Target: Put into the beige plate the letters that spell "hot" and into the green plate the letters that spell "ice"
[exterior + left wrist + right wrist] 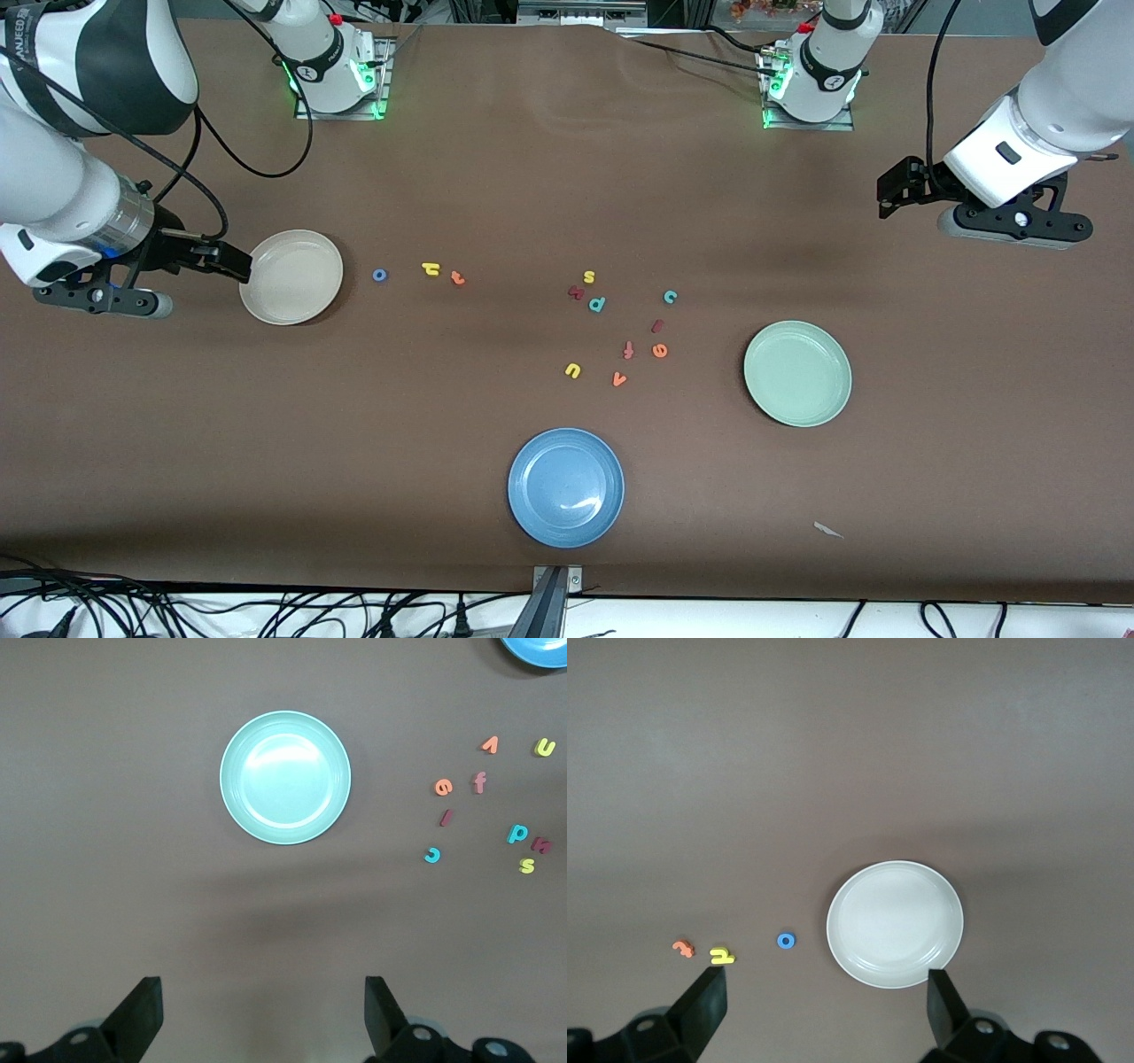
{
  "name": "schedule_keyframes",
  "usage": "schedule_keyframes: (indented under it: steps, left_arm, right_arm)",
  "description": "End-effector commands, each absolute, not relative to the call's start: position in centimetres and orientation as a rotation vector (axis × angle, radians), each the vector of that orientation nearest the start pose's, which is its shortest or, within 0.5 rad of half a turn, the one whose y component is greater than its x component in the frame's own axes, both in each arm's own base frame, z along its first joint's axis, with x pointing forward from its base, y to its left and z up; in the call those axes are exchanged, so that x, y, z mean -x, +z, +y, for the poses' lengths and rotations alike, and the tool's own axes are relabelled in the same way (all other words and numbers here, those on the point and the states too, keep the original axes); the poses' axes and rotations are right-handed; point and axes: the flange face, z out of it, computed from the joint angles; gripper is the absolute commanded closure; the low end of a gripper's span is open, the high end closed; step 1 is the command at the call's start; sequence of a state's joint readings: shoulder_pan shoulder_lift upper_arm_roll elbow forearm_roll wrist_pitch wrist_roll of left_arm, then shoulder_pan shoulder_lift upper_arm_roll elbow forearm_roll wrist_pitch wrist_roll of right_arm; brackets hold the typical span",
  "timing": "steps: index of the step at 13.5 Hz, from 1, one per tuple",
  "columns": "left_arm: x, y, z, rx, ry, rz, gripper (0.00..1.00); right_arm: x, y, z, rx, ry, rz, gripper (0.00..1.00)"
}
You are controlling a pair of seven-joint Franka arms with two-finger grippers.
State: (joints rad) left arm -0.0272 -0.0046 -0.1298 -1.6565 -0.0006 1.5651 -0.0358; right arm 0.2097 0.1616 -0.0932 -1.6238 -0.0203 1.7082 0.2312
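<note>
The beige plate (291,276) (895,923) lies bare at the right arm's end, with the blue "o" (380,275) (786,941), yellow "h" (431,268) (722,956) and orange "t" (457,277) (683,949) in a row beside it. The green plate (797,373) (285,777) lies bare toward the left arm's end. Near it are the teal "c" (671,297) (431,854), dark red "i" (657,326) (446,818) and orange "e" (659,351) (443,787). My right gripper (232,263) (827,988) hangs open beside the beige plate. My left gripper (888,197) (263,992) hangs open and apart from the letters.
A blue plate (566,486) lies near the front edge. Spare letters are mixed in mid-table: yellow "s" (589,277), a dark red letter (576,291), teal "p" (597,304), pink "f" (628,350), yellow "u" (572,370), orange "v" (619,379). A paper scrap (828,530) lies near the front.
</note>
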Motion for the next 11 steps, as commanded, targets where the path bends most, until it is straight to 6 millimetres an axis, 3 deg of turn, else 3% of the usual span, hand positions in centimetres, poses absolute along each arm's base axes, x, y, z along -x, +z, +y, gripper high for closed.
schedule_keyframes:
  steps: [1, 11]
  left_arm:
    - [-54.38, 59.13, -8.26, 3.105, 0.137, 0.168, 0.00]
    - [-54.38, 59.13, -7.84, 3.106, 0.140, 0.158, 0.00]
  right_arm:
    - [-59.94, 52.38, 6.98, 3.161, 0.100, 0.198, 0.00]
    - [-59.82, 52.23, 7.05, 3.162, 0.110, 0.195, 0.00]
